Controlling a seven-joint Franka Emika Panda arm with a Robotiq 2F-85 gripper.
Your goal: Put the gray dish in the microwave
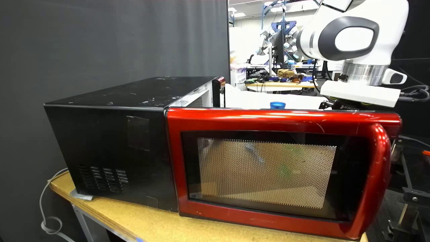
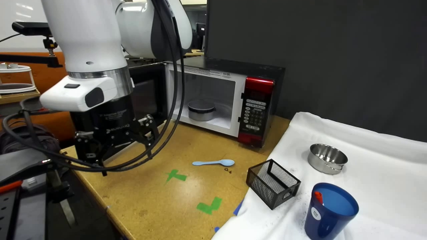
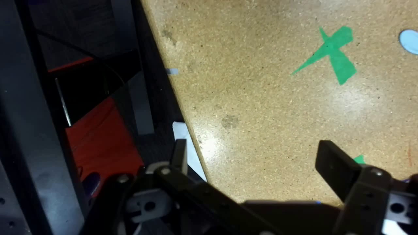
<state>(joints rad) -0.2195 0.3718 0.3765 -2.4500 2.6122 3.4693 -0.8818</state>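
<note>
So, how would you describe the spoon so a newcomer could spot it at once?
Find the open microwave and look at the tan tabletop before it. The spoon lies there, between the microwave and the green tape marks, bowl end nearer the black mesh basket. Light blue and slender, it differs from the flat green tape marks and the boxy black mesh basket.

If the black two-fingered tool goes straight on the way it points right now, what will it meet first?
Probably the flat, tan, speckled wooden tabletop: the open tool points down at it, with nothing visible in between. The finger near the tabletop's edge might pass outside; depth is unclear there.
</note>
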